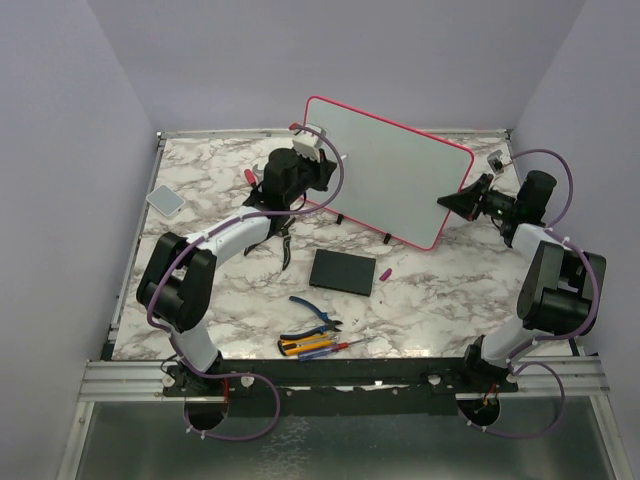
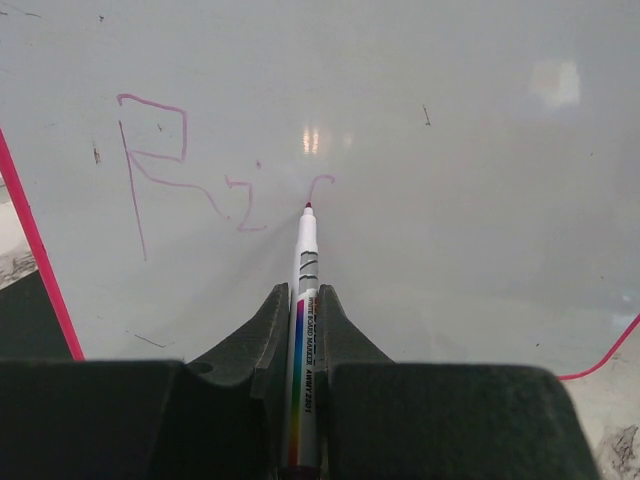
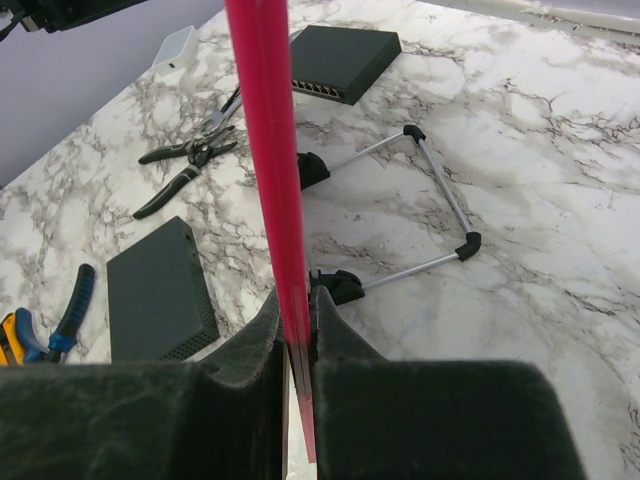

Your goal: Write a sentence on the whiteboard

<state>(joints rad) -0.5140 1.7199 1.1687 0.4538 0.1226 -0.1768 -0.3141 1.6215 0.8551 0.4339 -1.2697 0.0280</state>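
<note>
The whiteboard, pale with a pink-red frame, stands tilted on small black feet at the back of the table. My left gripper is at its left part, shut on a white board marker. The marker's red tip is against the board's surface. The sentence shows as thin pink strokes: an "R", an "i" and a short hooked stroke just above the tip. My right gripper is shut on the board's right edge, with the red frame pinched between its fingers.
A flat black slab lies in front of the board, a pink cap beside it. Blue pliers and screwdrivers lie near the front edge. A grey pad is at the left. The board's wire stand rests behind it.
</note>
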